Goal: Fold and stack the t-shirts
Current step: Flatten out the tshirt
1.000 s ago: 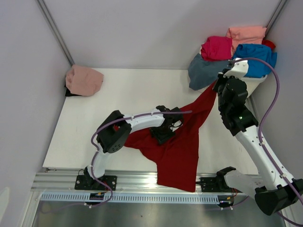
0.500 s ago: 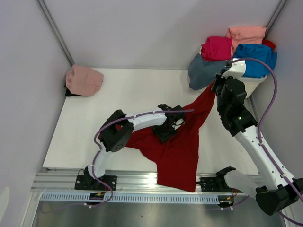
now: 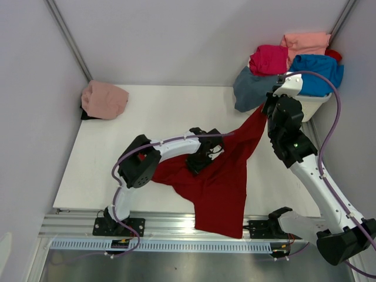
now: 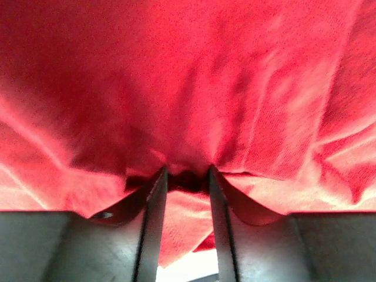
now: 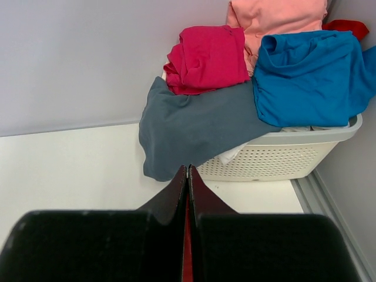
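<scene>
Though lying mostly flat on the white table (image 3: 147, 117), looks rumpled all over: dark red t-shirt (image 3: 220, 182), plain soft cloth. Covers the near right part of the table, between the two arms. Hangs with its near end over the table's front edge. Narrows at the far right corner to a taut strip, raised off the table up to the right gripper (image 5: 187, 173). Pinched there as a thin red sliver between fingers pressed tight together. Bunched into a small pucker at the left gripper (image 4: 187, 173), creases fanning out from the pinch; fingers closing in on that fold, not yet gripping it. Beyond, piled in and over the white lattice basket (image 5: 276, 155): slate grey-blue t-shirt (image 5: 194, 129), magenta t-shirt (image 5: 208, 59), bright blue t-shirt (image 5: 308, 76), salmon t-shirt (image 5: 276, 17). At the far left corner: dusty pink t-shirt (image 3: 104, 100), crumpled, well apart from the rest.
</scene>
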Controlling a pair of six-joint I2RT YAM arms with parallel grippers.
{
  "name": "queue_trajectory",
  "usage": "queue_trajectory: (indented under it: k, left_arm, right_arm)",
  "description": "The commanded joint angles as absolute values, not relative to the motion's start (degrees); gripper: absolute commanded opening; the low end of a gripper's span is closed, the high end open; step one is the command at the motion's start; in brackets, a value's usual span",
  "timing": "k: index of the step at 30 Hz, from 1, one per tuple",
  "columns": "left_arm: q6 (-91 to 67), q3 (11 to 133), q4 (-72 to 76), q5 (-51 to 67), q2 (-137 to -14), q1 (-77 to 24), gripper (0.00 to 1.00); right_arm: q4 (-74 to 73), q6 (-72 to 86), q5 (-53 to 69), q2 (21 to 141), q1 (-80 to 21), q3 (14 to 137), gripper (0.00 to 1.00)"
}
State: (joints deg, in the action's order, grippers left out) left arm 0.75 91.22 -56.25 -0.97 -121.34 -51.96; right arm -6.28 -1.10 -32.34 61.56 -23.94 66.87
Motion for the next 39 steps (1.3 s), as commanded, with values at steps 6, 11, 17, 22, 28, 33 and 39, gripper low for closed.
queue_trajectory:
  k: [6, 11, 17, 22, 28, 33, 39]
  left_arm:
    - [-3.2, 89.4, -59.5, -1.6, -115.3, -49.8, 0.02]
    - [-5.8, 87.0, -60.3, -5.0, -113.9, -49.8, 0.01]
    - [-8.9, 84.2, -59.0, -8.7, -109.4, -49.9, 0.01]
    - [-13.8, 79.8, -58.1, -16.3, -102.5, -55.2, 0.01]
    - [-17.8, 76.5, -57.6, -15.6, -99.3, -66.3, 0.01]
    - [-18.5, 77.7, -57.7, -13.4, -102.7, -73.4, 0.01]
    - [-18.8, 77.3, -58.3, -14.2, -103.7, -73.9, 0.22]
  right_arm:
    - [-5.2, -1.5, -33.5, 61.5, -24.3, 69.3, 0.0]
    - [-5.1, -1.2, -33.6, 61.6, -24.6, 69.2, 0.0]
    - [-4.7, -1.1, -33.9, 62.0, -25.3, 69.2, 0.0]
    - [-4.5, -1.0, -34.4, 62.1, -25.7, 68.8, 0.0]
    - [-3.7, -1.1, -34.8, 62.9, -26.3, 69.2, 0.0]
    - [-3.9, -1.1, -35.0, 64.6, -27.0, 70.1, 0.0]
    - [-3.8, -1.5, -35.9, 65.9, -28.4, 71.0, 0.0]
